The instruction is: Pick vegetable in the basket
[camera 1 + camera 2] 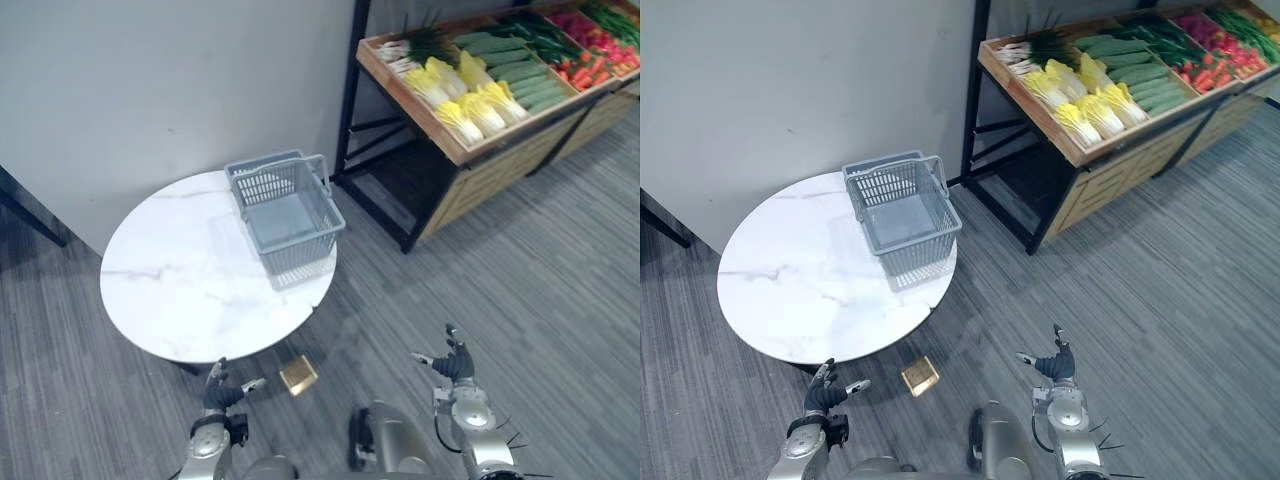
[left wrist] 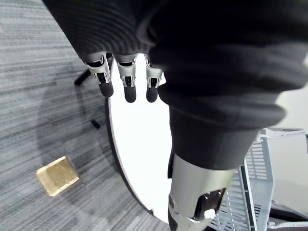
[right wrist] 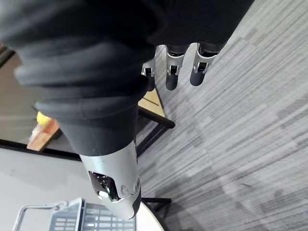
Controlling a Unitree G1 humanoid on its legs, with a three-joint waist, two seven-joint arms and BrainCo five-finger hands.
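Basket: empty, upright on table edge nr rack, prob. for short carry. Veg: on rack, well apart from hands. Left hand, right hand: low, fingers relaxed, empty.

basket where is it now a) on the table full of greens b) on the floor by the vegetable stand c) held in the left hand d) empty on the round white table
D: the grey basket stands on the marble table near its edge, with nothing inside it.
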